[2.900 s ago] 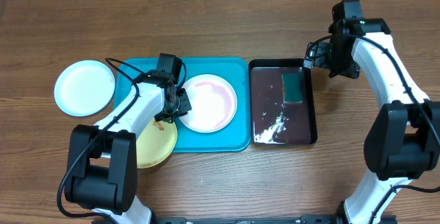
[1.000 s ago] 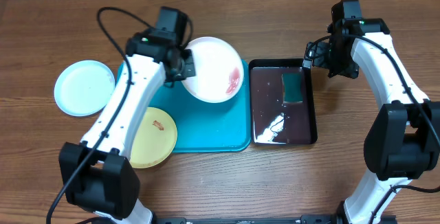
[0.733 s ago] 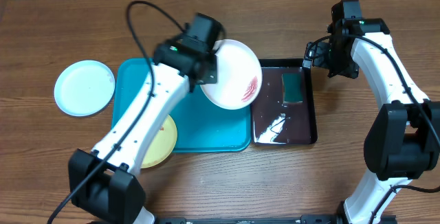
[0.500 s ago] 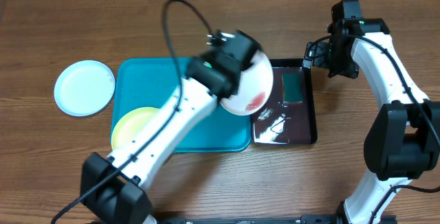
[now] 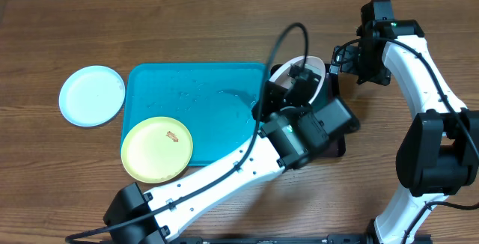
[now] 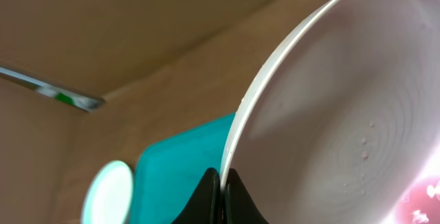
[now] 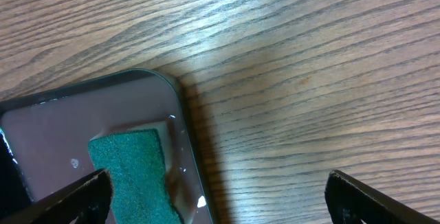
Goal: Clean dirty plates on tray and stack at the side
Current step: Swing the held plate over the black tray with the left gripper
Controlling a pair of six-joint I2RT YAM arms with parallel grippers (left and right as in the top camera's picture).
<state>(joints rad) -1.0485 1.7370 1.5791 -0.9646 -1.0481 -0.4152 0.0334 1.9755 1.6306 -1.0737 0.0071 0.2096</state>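
My left gripper (image 5: 296, 87) is shut on the rim of the white plate (image 5: 314, 66) and holds it tilted on edge over the black tray (image 5: 337, 93). The left wrist view shows both fingers (image 6: 212, 195) pinching the white plate (image 6: 344, 114), with a red smear (image 6: 423, 196) on its inner face. A pale yellow plate (image 5: 156, 149) with a small red-brown smear lies on the near left corner of the turquoise tray (image 5: 198, 94). On the wood left of it rests the pale mint plate (image 5: 92, 96). My right gripper (image 5: 344, 61) hangs open over the black tray's far right corner.
A green sponge (image 7: 130, 169) lies in the wet black tray (image 7: 62, 121), between and below my right gripper's (image 7: 220, 200) spread fingers. My left arm crosses the table's near middle and covers most of the black tray. Bare wood lies to the right.
My left arm has swung the white plate rightwards off the turquoise tray to above the black tray and tipped it steeper. The right arm has stayed still.
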